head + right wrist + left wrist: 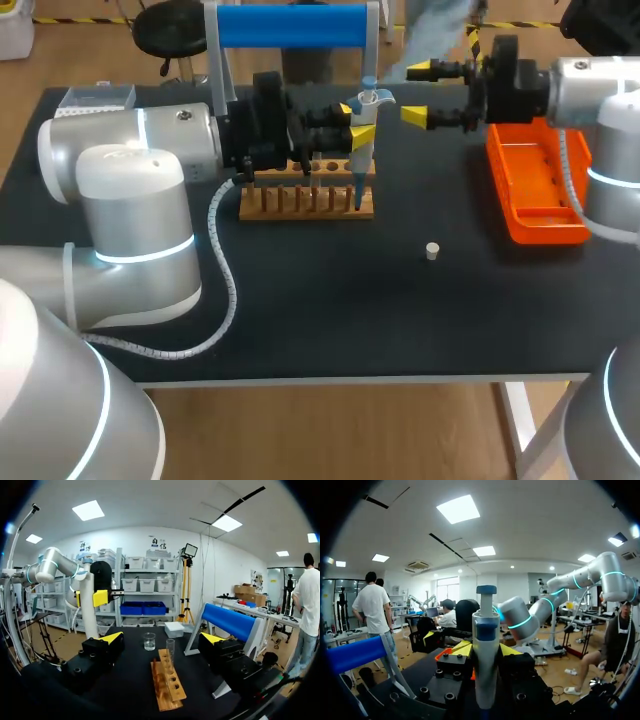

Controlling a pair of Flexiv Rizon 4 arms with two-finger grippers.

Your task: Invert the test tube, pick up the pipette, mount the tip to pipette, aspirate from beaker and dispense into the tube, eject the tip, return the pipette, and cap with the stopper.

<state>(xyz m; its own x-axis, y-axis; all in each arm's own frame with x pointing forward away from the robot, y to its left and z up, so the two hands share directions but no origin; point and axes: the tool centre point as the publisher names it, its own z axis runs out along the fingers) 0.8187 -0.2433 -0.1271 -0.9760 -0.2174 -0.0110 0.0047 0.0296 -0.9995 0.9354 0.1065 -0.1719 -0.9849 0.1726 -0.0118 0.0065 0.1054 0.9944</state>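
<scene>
Left pincer is clamped on the pipette, upright over the rack; right pincer hangs apart. Pickup looks done. The stopper lies on the tabletop, so capping remains.

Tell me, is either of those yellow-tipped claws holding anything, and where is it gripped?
The left gripper holds the pipette by its upper body, just below the plunger head. The right gripper is open and holds nothing.
</scene>
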